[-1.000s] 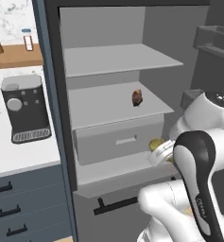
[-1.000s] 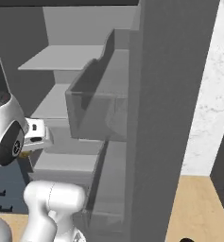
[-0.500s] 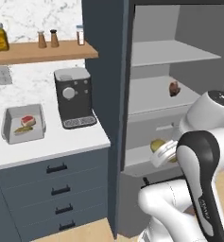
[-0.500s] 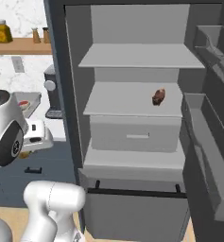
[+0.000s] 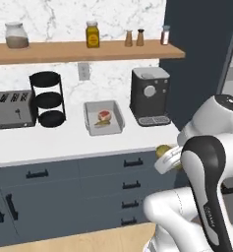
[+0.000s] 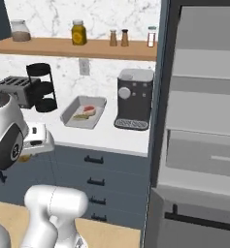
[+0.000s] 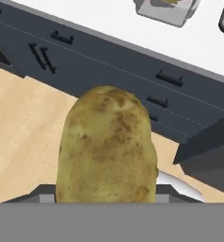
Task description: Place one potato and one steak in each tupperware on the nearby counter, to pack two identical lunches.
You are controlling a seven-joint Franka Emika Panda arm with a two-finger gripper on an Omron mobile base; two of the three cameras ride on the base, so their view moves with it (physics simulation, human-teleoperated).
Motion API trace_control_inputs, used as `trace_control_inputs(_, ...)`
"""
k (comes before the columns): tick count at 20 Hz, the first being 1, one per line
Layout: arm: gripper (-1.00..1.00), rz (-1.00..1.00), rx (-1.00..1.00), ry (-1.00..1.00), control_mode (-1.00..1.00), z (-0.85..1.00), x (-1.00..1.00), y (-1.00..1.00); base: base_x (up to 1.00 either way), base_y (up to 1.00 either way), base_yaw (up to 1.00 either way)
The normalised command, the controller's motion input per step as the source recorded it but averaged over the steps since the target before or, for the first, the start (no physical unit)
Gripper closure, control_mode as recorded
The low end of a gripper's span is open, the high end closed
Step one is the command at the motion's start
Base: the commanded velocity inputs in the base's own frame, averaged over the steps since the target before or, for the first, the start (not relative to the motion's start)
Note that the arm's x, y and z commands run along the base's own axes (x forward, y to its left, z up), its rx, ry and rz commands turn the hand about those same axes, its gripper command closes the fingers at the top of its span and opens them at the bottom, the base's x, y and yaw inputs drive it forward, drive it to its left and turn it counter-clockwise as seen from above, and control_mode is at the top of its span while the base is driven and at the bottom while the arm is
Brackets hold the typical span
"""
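Up close, potato (image 7: 106, 146) is brown-speckled, tan, oval.

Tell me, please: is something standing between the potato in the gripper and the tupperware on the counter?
Nothing visible blocks the way. The potato is held out before the drawers, and the tupperware lies open between the black tiered rack and the coffee machine.
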Motion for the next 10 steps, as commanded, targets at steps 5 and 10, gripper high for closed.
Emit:
trace_control_inputs(5,1.00,0.00,0.00,0.00,1.00,0.00,0.00,0.00,0.56,1.00,0.30)
trace_control_inputs(10,1.00,0.00,0.00,0.00,1.00,0.00,0.00,0.00,0.82,1.00,0.24)
